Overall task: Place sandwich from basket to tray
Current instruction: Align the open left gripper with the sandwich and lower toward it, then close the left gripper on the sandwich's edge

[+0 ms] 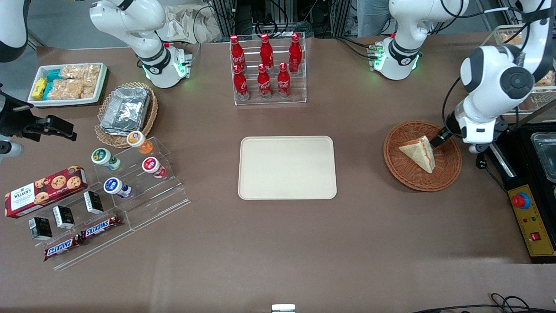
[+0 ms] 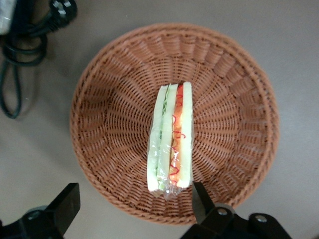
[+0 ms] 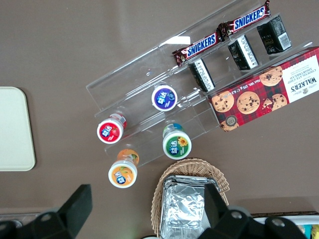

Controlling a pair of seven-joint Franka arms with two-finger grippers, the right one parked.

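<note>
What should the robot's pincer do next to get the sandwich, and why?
Probably go straight down and then close. The pincer hangs open over the basket, its fingers spread wider than the sandwich, which stands on edge in the basket and is not yet gripped. The tray has nothing on it, so grabbing comes first.

Wrapped triangular sandwich (image 1: 419,152), cut edge up, lying in round reddish-brown basket (image 1: 447,174); open tool (image 2: 134,206) poised above it. Bare cream tray (image 1: 287,167) lies flat on tabletop, well apart.
</note>
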